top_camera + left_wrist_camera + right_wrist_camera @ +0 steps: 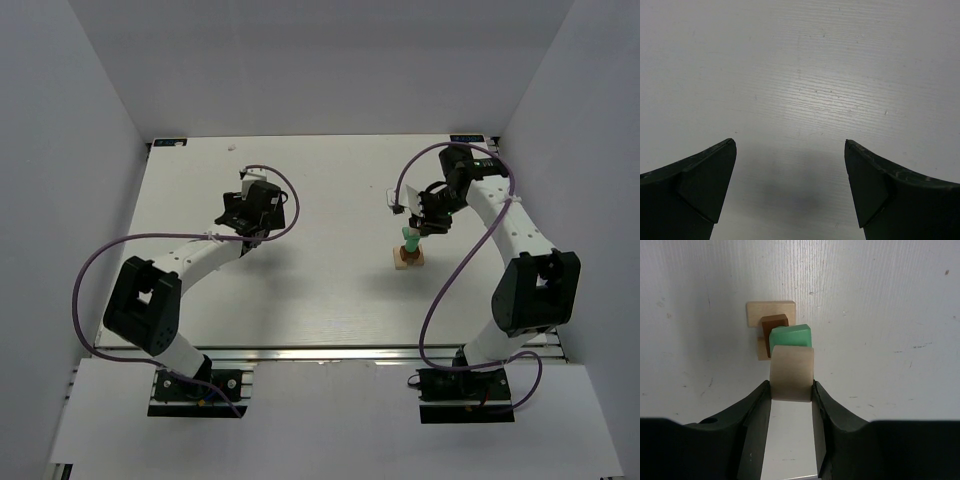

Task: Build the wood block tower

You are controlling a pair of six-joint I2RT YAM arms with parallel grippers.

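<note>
Your right gripper (791,390) is closed on a light tan block (791,372), holding it close over the wood block tower (785,332), where a green block (791,336) tops a dark brown block (774,322) on a tan base (770,310) just beyond its jaws; your left gripper (790,150) stands wide open and empty, well apart. You seem to be at the placing step, so next you must centre over the green block, lower gently and release. White walls (60,100) enclose the pale, finely grained table (300,300).
</note>
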